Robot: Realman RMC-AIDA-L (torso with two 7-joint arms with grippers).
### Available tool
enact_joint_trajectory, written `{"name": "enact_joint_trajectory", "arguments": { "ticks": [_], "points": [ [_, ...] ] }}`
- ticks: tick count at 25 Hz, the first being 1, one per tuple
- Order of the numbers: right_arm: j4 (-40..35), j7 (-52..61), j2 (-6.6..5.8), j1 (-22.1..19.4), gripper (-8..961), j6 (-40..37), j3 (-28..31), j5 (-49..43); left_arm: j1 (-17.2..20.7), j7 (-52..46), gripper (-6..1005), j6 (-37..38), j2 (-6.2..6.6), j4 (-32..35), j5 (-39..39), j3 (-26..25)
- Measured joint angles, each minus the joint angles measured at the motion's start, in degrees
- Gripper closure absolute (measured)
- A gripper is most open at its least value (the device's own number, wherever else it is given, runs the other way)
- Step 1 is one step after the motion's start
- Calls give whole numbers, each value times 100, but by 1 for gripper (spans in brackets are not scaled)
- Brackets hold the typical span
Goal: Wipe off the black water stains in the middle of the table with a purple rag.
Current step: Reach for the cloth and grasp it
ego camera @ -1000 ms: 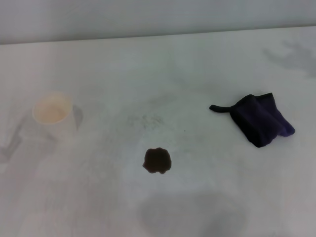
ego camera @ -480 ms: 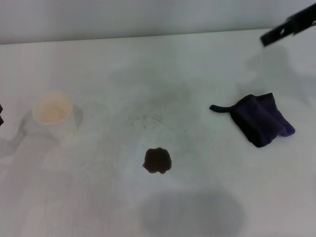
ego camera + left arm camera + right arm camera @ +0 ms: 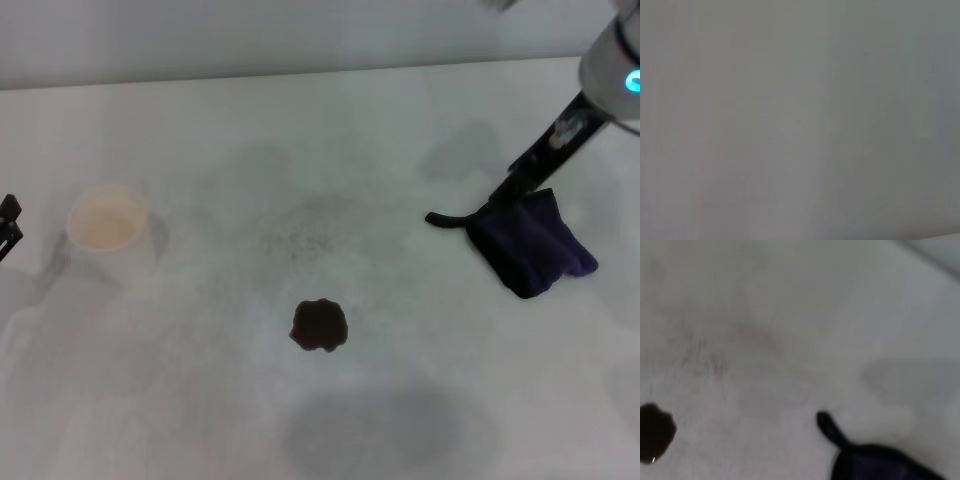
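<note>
The black water stain (image 3: 320, 325) is a small dark blotch with a wavy edge in the middle of the white table (image 3: 300, 130). It also shows in the right wrist view as the stain (image 3: 655, 432). The purple rag (image 3: 532, 245) lies crumpled on the right, its black loop strap (image 3: 445, 219) pointing toward the middle. In the right wrist view the rag (image 3: 880, 465) and its strap (image 3: 829, 429) sit low in the picture. My right gripper (image 3: 508, 192) comes down from the upper right, its dark tip just above the rag's far edge. Only a sliver of my left gripper (image 3: 8, 226) shows, at the far left edge.
A white paper cup (image 3: 108, 228) stands upright on the left, close to the left gripper. Faint grey speckled smudges (image 3: 295, 240) mark the table behind the stain. The left wrist view is plain grey.
My right arm has swung down from the upper right corner to the rag's far edge. The left gripper has edged slightly into view. Rag, stain and cup have not moved.
</note>
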Motion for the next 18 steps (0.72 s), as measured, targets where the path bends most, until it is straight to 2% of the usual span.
{"name": "enact_joint_trajectory", "arguments": {
  "ticks": [5,18],
  "points": [
    [-900,28,3,130,140,-438,-124,88,0,0,123,0,3,-17,37,7],
    [-1956,-214,-69,84,142,-1222,-112,-82,-3,0,125,-12,1,-20,70,8]
  ]
}}
